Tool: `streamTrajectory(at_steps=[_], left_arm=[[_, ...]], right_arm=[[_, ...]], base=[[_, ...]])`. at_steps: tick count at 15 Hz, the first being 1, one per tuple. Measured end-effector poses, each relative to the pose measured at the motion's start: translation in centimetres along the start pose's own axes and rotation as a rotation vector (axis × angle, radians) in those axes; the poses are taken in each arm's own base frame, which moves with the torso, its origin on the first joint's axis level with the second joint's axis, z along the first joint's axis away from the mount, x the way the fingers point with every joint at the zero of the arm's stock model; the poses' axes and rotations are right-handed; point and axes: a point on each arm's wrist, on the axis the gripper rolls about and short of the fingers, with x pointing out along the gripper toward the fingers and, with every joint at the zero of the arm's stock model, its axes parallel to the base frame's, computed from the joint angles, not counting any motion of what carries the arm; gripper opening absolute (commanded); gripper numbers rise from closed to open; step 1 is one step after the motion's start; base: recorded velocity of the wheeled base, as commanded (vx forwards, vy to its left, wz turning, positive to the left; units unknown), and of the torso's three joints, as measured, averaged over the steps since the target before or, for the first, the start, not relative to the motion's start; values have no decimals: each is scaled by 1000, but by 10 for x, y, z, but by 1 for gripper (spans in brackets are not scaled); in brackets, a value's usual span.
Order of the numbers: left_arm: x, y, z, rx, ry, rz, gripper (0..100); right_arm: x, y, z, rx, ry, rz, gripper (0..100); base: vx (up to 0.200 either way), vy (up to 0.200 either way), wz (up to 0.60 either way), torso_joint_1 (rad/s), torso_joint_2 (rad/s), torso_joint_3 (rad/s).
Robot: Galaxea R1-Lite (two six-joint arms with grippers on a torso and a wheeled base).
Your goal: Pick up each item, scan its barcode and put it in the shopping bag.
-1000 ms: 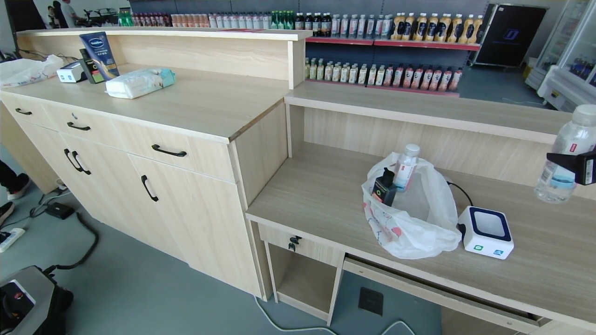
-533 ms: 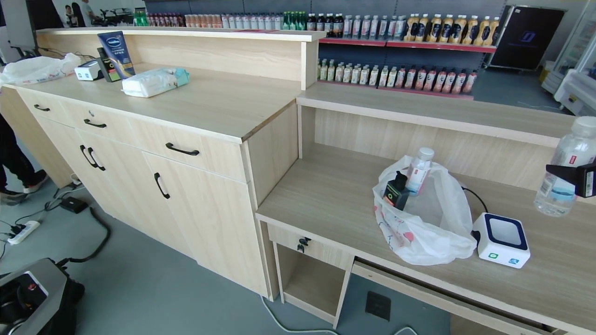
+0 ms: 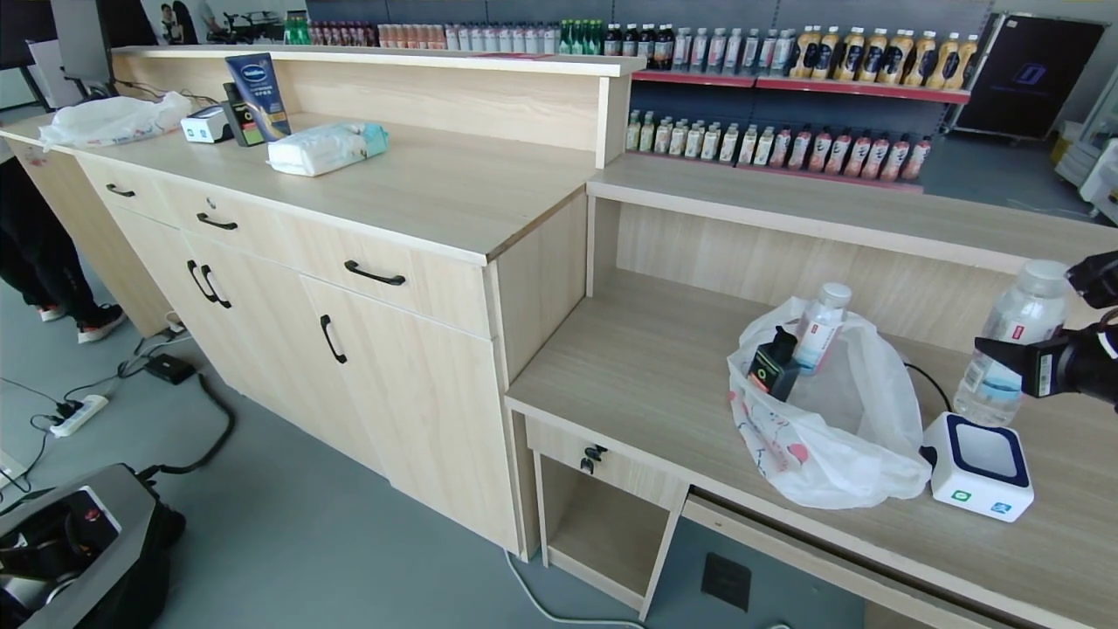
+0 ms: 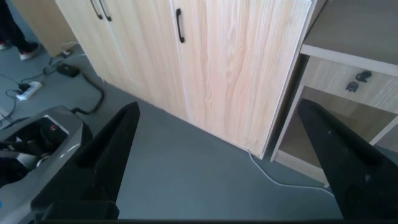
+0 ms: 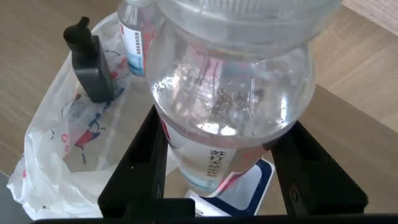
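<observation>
water bottle point(image 3: 1018, 321) in right claw point(image 5: 225, 177)

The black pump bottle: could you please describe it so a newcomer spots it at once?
On the lower light-wood desk sits a white plastic shopping bag beside a white square scanner. The black pump bottle pokes from its open top, dark against the clear white-capped bottle next to it.
</observation>
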Motion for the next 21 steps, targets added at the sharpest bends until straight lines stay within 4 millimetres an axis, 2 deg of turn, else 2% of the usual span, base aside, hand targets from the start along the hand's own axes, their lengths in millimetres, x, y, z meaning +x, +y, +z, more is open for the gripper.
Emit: streamTrajectory(at_steps=[3, 7, 13, 21], left_arm=[[0, 0, 0, 0, 0, 0, 100], [0, 0, 0, 0, 0, 1, 100], [0, 0, 0, 0, 0, 1, 100], [0, 0, 0, 0, 0, 1, 100]], right_arm=[[16, 6, -15, 59, -63, 81, 0], [32, 19, -29, 130, -43, 145, 0], [54, 29, -44, 115, -87, 192, 0], [79, 43, -73, 130, -58, 228, 0]], base=[[0, 0, 0, 0, 0, 0], [0, 0, 0, 0, 0, 0], [0, 0, 0, 0, 0, 0], [0, 0, 0, 0, 0, 0]])
